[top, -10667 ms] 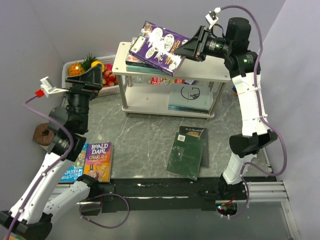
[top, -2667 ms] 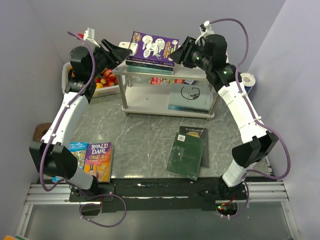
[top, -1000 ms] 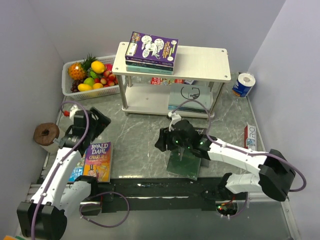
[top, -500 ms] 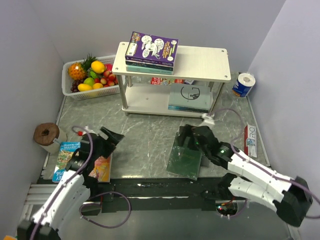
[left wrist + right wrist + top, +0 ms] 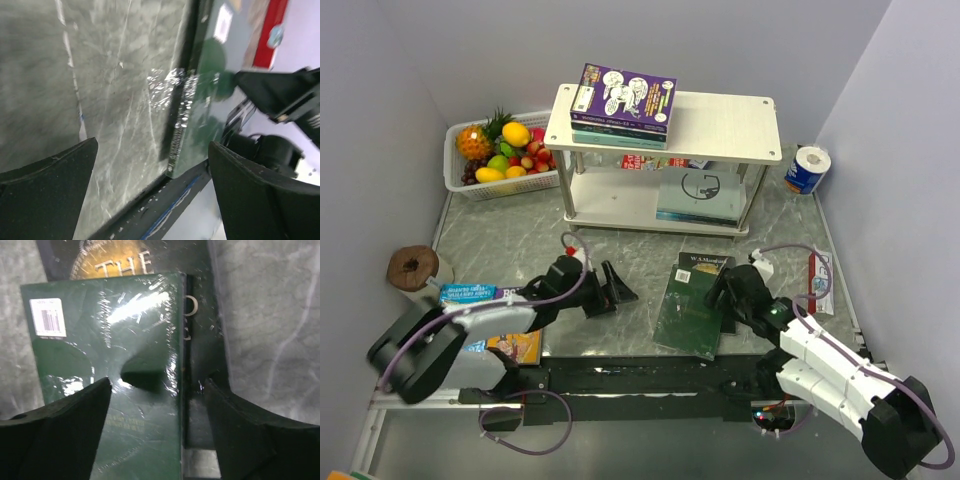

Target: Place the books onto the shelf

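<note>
Already the purple cartoon paperback (image 5: 625, 98) tops a stack on the pale two-tier wooden shelf (image 5: 730, 125), yet the glossy dark green paperback (image 5: 688, 312) and others lie on the grey marble table (image 5: 610, 250), flanked by the left gripper (image 5: 610, 292) and right gripper (image 5: 718, 292), both spread empty

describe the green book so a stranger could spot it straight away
Start at the pale two-tier shelf at the far side of the table. In front of it, right of centre, lies the green book. It alone has a glossy dark green cover, and it rests on a black book with a gold circle.
</note>
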